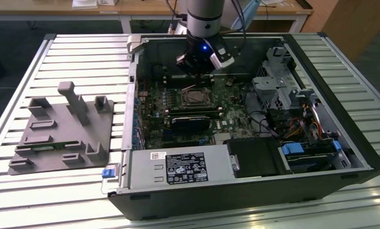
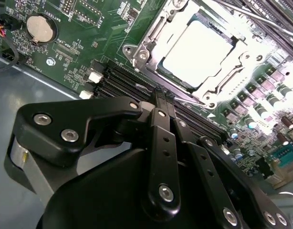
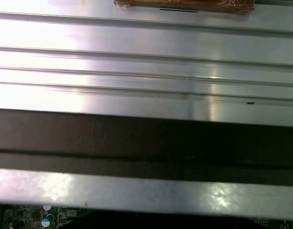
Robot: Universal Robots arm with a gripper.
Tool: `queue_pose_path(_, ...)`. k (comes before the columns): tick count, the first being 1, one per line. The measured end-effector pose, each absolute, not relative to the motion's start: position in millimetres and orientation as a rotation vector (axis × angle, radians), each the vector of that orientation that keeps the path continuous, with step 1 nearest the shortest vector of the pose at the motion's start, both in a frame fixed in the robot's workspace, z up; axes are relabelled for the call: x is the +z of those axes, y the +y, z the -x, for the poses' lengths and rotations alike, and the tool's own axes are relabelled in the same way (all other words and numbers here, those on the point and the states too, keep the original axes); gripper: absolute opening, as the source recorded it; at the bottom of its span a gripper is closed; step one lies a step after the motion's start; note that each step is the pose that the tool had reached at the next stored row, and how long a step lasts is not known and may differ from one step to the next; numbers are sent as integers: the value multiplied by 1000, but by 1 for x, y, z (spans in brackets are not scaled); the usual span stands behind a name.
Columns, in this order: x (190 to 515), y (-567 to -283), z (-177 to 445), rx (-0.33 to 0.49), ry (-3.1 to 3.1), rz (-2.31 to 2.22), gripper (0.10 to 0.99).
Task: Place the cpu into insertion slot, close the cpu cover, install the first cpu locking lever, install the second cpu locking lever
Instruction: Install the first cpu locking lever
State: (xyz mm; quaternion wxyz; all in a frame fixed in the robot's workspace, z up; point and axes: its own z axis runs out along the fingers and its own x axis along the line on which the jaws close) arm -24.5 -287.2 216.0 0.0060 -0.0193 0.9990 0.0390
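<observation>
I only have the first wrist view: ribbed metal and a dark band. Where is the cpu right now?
Observer: The cpu sits in the insertion slot, its silvery top showing in the second wrist view.
Operator: Is the cpu cover down?
Observer: The cpu cover lies flat around the chip, its window framing the top.
Operator: Where's the gripper?
Observer: In the second wrist view the gripper is beside the socket, fingers together, holding nothing, their tips near the cover's edge.
Operator: And the arm overall?
Observer: In the exterior view the gripper hangs inside the open computer case, just beyond the socket.
</observation>
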Motion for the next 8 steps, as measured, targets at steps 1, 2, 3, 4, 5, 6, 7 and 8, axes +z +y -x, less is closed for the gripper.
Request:
queue_pose_path(1,216,-287,24,122,3127,60,106)
queue_pose_path(2,215,-287,24,122,3127,60,106)
queue_pose_path(3,215,-287,23,122,3127,60,106)
queue_pose_path(4,214,-287,23,122,3127,60,106)
queue_pose_path(5,214,-287,22,122,3127,60,106)
queue_pose_path(6,213,-287,21,122,3127,60,106)
queue_pose_path(7,213,-287,21,122,3127,60,106)
queue_pose_path(8,212,-287,20,122,3127,60,106)
